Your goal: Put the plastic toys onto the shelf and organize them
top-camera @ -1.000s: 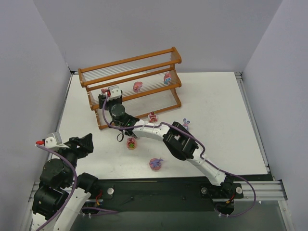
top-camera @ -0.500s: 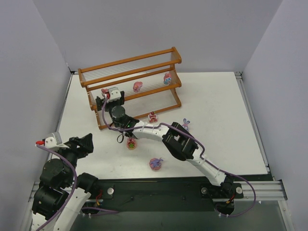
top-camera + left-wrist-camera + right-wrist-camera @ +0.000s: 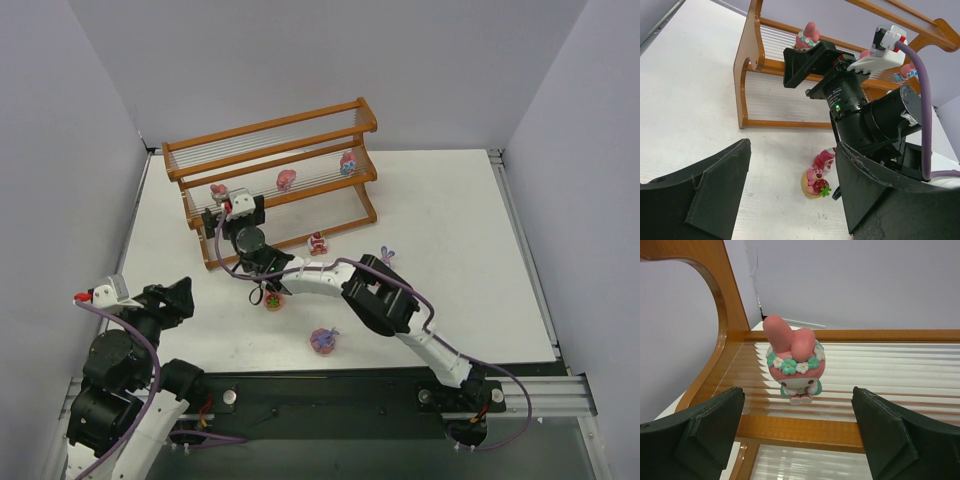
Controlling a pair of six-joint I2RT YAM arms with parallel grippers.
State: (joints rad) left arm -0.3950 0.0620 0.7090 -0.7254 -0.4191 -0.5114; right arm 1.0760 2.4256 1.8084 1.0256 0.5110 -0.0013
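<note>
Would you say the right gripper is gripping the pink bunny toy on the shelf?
No, the pink bunny toy stands free on the shelf, and the right gripper is open with clear gaps either side.

This is a robotics lab test cell rather than a lived-in room. Plain grey panel walls box in a bare white counter. Aluminium rail frames its near edge, where the left arm and right arm are mounted, trailing purple cable. The only props are a small wooden shelf and plastic toys.
</note>
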